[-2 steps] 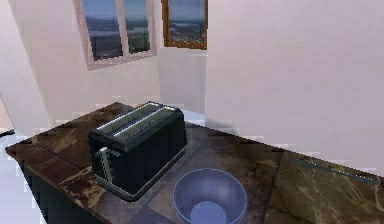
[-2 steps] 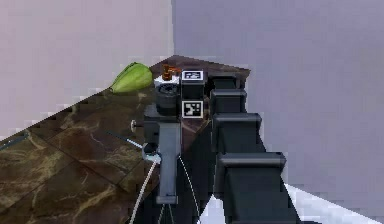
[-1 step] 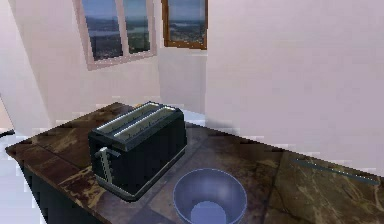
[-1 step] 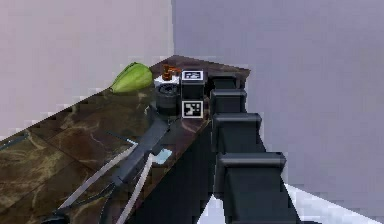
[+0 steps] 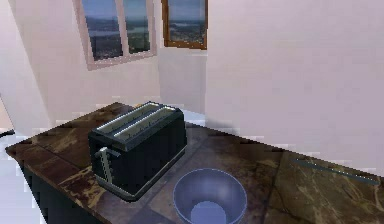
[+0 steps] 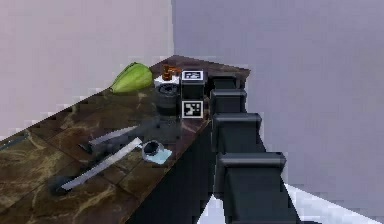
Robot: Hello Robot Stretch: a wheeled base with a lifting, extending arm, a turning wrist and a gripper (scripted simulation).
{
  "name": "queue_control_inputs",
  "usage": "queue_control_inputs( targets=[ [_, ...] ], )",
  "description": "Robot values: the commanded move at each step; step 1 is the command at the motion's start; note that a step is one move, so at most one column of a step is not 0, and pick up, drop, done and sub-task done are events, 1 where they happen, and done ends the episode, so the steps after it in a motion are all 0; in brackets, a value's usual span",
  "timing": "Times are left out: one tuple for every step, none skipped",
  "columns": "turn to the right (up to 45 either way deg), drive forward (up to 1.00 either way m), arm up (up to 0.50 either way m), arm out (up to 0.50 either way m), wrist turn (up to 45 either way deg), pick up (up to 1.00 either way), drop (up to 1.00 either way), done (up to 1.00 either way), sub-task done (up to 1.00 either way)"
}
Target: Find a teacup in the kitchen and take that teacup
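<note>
In the arm side view the dark arm reaches out along the right end of a dark marble counter. Two white marked squares stand at its far end, and the gripper reaches from just left of them toward the near left, over the counter's middle. The small round grey thing beside the squares is the arm's own wrist joint. A small orange-brown thing lies just behind. I cannot tell whether the gripper holds anything.
A green leafy lump lies at the counter's far end. Nearer are the gripper's two long grey fingers with dark tips, and its base. Ahead, a black toaster and a blue-grey bowl stand on a counter under two windows.
</note>
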Motion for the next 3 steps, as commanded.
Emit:
queue_control_inputs(
  targets=[
    [0.0,0.0,0.0,0.0,45.0,0.0,0.0,0.0,0.0],
    [0.0,0.0,0.0,0.0,15.0,0.0,0.0,0.0,0.0],
    [0.0,0.0,-0.16,0.0,0.0,0.0,0.0,0.0,0.0]
  ],
)
